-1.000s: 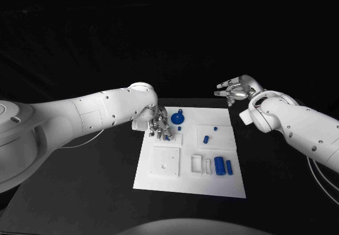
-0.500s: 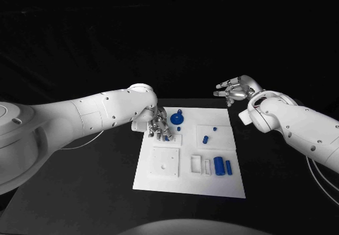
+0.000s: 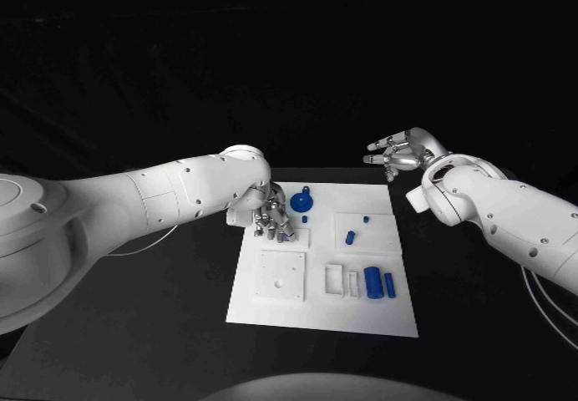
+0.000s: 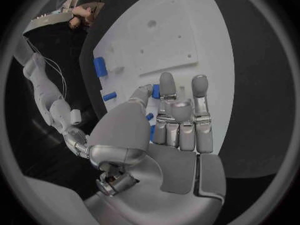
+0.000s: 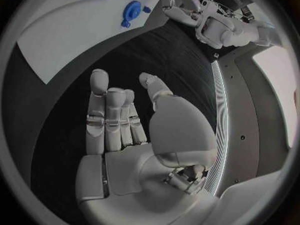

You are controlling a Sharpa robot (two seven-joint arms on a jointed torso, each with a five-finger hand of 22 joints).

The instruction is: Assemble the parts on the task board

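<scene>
the left hand (image 3: pixel 267 215) is reaching its fingers (image 4: pixel 167 87) down onto a small blue plastic part (image 4: pixel 155 91) on the white flat task board (image 3: pixel 362 313) (grasp unclear, probably to pick it), while the right hand (image 3: pixel 398 154) is hovering released, apart.

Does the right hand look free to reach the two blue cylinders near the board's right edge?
Probably yes. The right hand is open, raised beyond the task board; the blue cylinders lie uncovered, and the left hand works elsewhere.

black table (image 3: pixel 144 334), thin cables (image 3: pixel 142 242) at left
</scene>
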